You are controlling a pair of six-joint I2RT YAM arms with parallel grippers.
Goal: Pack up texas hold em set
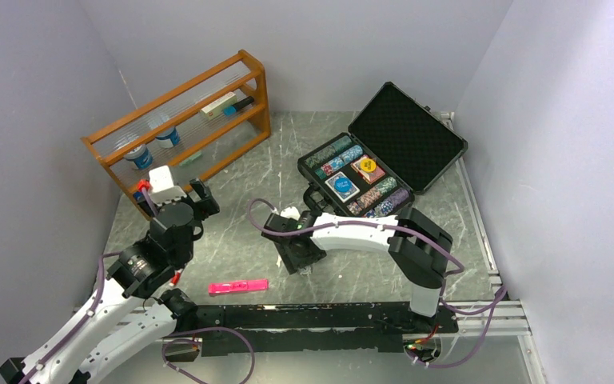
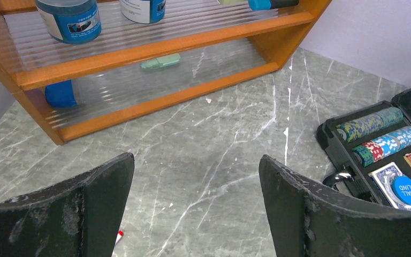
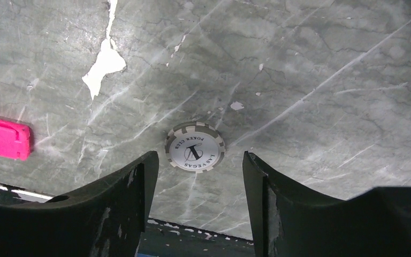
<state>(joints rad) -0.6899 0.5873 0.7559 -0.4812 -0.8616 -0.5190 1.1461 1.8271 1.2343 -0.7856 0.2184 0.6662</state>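
Note:
The black case [image 1: 406, 132] lies open at the back right, its foam-lined lid up. In it are rows of multicoloured chips [image 1: 332, 156], card decks, a yellow button [image 1: 370, 166] and a blue button [image 1: 342, 186]. It also shows in the left wrist view [image 2: 332, 140], with the blue button [image 2: 406, 190]. A small white disc [image 3: 195, 146] marked "Las Vegas Poker Club" lies flat on the table. My right gripper [image 3: 199, 158] hovers over it, open, with the disc just beyond its fingertips. My left gripper [image 2: 196, 158] is open and empty over bare table near the rack.
A wooden rack [image 1: 184, 120] with blue-labelled containers [image 2: 69, 20] stands at the back left. A pink marker [image 1: 238, 286] lies near the front edge, left of my right gripper [image 1: 300, 260]. A red-tipped pen [image 2: 119, 236] peeks out beside the left finger.

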